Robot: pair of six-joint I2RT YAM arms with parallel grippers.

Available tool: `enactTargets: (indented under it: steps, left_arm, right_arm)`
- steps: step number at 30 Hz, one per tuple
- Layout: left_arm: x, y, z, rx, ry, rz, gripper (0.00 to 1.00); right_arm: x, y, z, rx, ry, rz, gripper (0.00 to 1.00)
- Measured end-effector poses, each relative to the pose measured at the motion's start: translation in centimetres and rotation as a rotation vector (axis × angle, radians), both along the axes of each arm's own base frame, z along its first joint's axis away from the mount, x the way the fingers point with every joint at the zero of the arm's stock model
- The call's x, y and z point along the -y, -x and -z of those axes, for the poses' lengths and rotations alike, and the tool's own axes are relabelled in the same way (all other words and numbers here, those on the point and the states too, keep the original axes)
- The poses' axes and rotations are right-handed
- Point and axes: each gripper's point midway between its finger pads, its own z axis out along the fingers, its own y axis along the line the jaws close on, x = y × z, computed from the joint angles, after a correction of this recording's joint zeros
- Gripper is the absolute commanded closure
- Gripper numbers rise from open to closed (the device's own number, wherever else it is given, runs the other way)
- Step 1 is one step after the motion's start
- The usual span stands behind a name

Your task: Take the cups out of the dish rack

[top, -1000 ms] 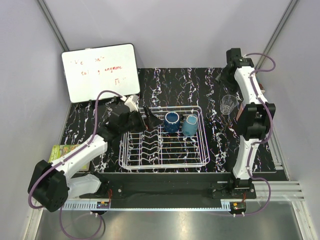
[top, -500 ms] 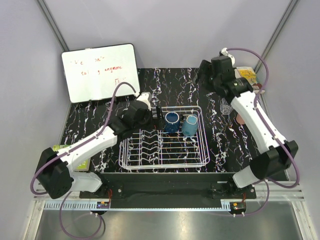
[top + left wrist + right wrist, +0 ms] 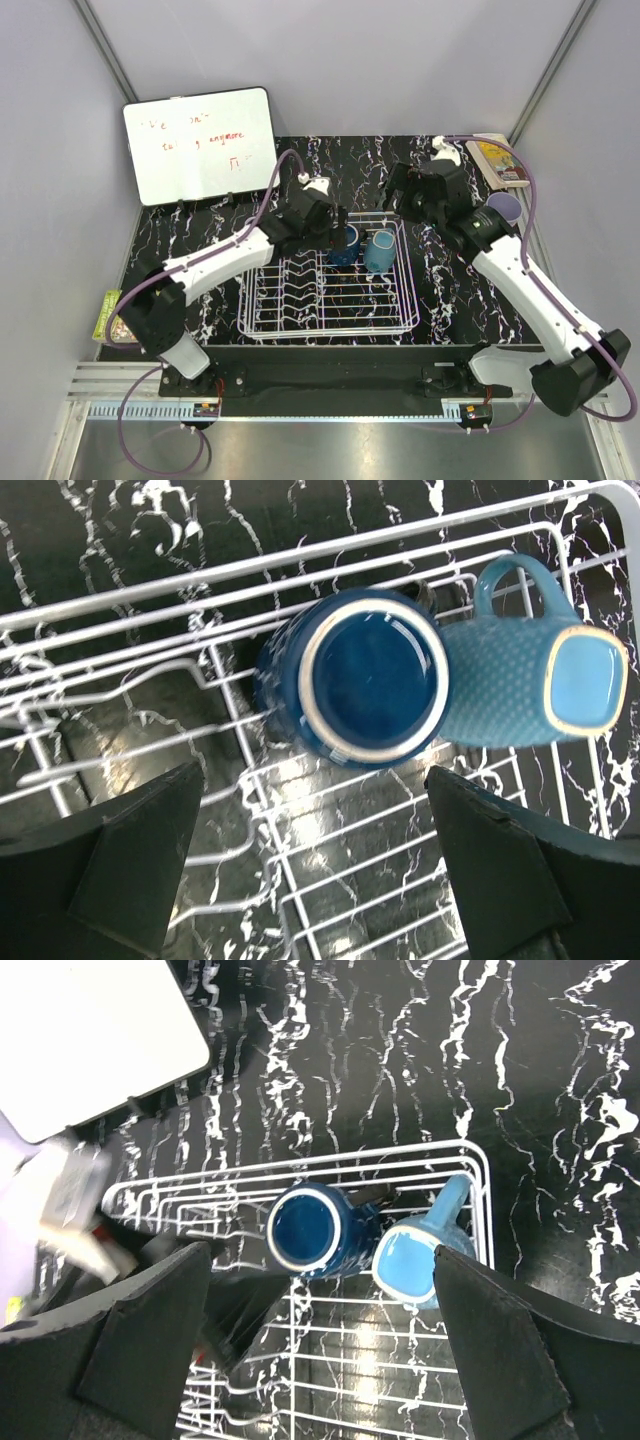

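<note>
Dish rack, white wire, rectangular [image 3: 320,300], sits mid-table on black marbled top [image 3: 170,232]. Left gripper [image 3: 313,780] hangs over its far end, jaws spread, grasping nothing. Dark blue glazed cup [image 3: 375,680] stands mouth-down in the rack, touching a tilted light teal-blue dimpled mug [image 3: 520,690] on its right. Right gripper [image 3: 322,1255] hovers above both, jaws wide, empty. Lavender cup [image 3: 507,205] sits on the table, right of the rack.
</note>
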Motion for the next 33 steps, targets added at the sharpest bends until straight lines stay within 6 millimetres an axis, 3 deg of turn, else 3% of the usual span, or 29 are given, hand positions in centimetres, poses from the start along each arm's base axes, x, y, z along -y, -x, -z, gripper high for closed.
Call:
enactTargets:
  steps: [7, 14, 20, 33]
  left_arm:
    - [2.2, -0.8, 0.9, -0.010, -0.016, 0.023, 0.01]
    - [3.6, -1.6, 1.9, -0.006, -0.049, 0.041, 0.01]
    - [4.1, -2.6, 3.6, -0.017, -0.092, 0.036, 0.01]
    - [5.0, -3.9, 4.8, -0.018, -0.154, 0.048, 0.01]
  right_arm:
    - [-0.1, 1.3, -1.3, 0.058, -0.047, -0.032, 0.00]
    - [-0.6, 1.6, -0.2, 0.037, -0.053, -0.061, 0.00]
    - [-0.8, 1.8, -0.1, 0.034, -0.061, -0.075, 0.00]
    - [-1.0, 1.9, 0.0, 0.031, -0.069, -0.083, 0.00]
